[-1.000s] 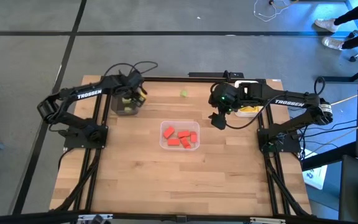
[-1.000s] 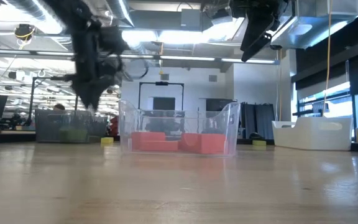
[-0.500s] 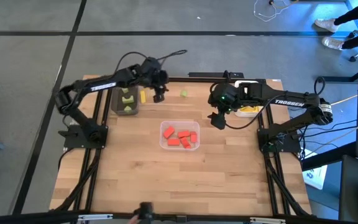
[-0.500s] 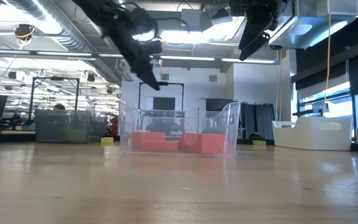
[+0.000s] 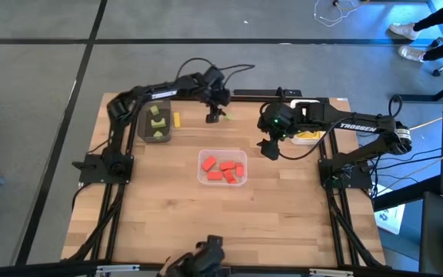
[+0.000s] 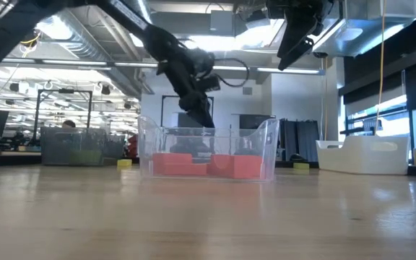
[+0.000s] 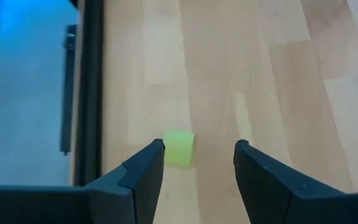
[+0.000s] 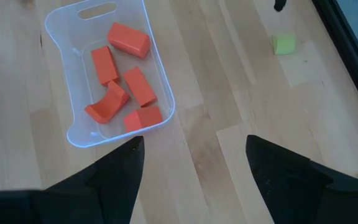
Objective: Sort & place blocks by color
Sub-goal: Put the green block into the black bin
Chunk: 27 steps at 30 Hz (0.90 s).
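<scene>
A loose light green block (image 5: 228, 116) (image 7: 179, 148) lies on its flat face on the wood near the table's far edge. My left gripper (image 5: 214, 115) (image 7: 199, 158) hangs open just to its left and above it, slanting down; in the left wrist view the block shows between the fingertips, close to one of them. More green blocks lie in the dark grey tray (image 5: 158, 123). Several red blocks lie in the clear tray (image 5: 223, 168) (image 8: 110, 74). My right gripper (image 5: 270, 148) (image 8: 194, 155) stands open, high above the table right of the clear tray.
A yellow block (image 5: 177, 119) lies on the wood beside the dark grey tray. A white tray (image 5: 308, 135) with yellow blocks sits at the far right, partly under my right arm. The table's black far rail (image 7: 91, 93) runs close behind the green block.
My left gripper has swung from above the dark grey tray toward the table's right edge, along the far side, to the loose green block. Its wrist has rolled on the way. The blocks and trays have kept their places.
</scene>
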### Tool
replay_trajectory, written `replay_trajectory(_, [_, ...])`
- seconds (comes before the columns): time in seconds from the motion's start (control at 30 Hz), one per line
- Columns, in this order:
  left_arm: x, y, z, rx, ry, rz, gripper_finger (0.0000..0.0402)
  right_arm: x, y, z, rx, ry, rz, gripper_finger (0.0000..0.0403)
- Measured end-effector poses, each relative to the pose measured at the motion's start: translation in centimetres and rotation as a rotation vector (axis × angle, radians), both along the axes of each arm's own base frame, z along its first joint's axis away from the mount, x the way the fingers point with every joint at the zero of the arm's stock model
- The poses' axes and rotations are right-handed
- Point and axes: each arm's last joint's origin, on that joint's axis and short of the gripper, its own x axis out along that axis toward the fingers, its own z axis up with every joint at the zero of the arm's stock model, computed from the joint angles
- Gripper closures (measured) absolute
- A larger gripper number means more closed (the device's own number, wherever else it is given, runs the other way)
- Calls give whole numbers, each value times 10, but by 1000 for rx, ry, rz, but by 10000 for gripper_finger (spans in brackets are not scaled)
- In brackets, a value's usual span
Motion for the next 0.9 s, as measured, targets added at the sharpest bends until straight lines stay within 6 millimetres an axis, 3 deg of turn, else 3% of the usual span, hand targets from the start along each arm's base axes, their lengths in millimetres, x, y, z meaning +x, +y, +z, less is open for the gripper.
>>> replay_trajectory(0.23, [14, 15, -23, 17, 140, -80, 220, 0, 0, 0, 0, 0, 0, 121])
replay_trajectory(0.63, [10, 30, -22, -12, 75, -142, 219, 2, 0, 1, -10, -24, 9, 121])
replay_trajectory(0.9, [16, 34, -46, -16, 97, -144, 219, 4, -1, 3, -26, -45, 26, 121])
